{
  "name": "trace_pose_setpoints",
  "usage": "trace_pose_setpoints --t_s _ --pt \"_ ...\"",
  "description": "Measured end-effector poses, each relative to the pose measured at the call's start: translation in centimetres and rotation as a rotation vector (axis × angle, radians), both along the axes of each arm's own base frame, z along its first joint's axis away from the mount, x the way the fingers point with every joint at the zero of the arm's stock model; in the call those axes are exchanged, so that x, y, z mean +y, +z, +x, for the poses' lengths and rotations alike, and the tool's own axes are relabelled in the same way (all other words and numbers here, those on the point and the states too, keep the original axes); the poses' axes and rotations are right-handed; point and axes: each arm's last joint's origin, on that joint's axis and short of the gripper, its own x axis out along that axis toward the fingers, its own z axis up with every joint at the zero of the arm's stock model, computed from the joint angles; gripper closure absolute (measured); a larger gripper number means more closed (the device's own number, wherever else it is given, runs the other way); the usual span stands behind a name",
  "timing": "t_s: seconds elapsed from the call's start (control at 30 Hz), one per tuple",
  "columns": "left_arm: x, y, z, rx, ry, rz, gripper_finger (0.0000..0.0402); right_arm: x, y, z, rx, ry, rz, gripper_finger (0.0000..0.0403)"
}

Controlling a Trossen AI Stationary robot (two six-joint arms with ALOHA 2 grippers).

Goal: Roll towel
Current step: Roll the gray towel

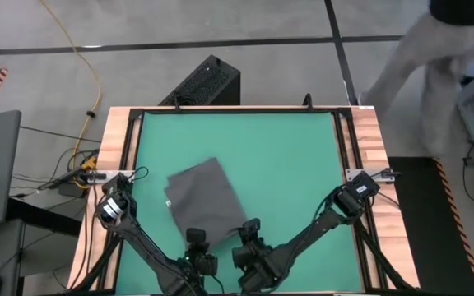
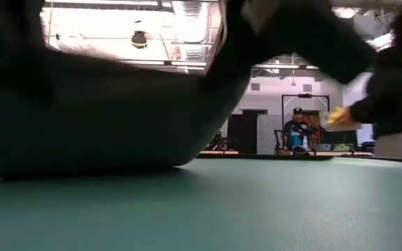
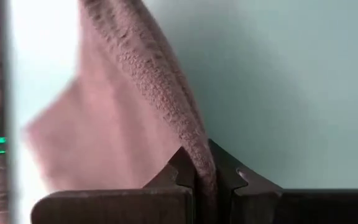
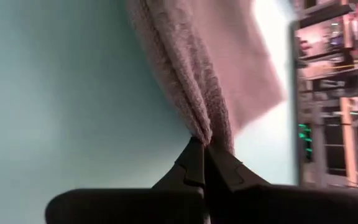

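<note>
Grasping is the step in hand: the left gripper (image 1: 197,244) and right gripper (image 1: 250,238) are both pinching the near edge of the towel (image 1: 204,200), jaws clamped on fabric in each wrist view. Its near edge is held up off the green mat (image 1: 295,156), left of centre, near the arms. The towel's long axis is running from near edge to far edge, skewed toward the far left. Next, I judge, both grippers need to fold that edge over evenly together to start the roll.

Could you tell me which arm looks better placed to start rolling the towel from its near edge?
Neither clearly: the left gripper and right gripper each pinch the towel at its near edge, jaws shut, side by side. They probably need to roll together.
</note>
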Motion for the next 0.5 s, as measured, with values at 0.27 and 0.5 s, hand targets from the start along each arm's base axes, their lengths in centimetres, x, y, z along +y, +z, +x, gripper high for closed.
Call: trace_pose_setpoints --t_s 0.27,0.5 --pt "0.7 7.6 0.5 -0.052 -0.116 0.149 0.0401 -0.4 7.9 -1.8 -0.039 -0.035 -0.186 0.039" --pt "4.3 15.1 -0.2 -0.277 -0.126 0.211 0.0401 -1.7 14.7 -3.3 -0.206 -0.017 -0.256 0.039"
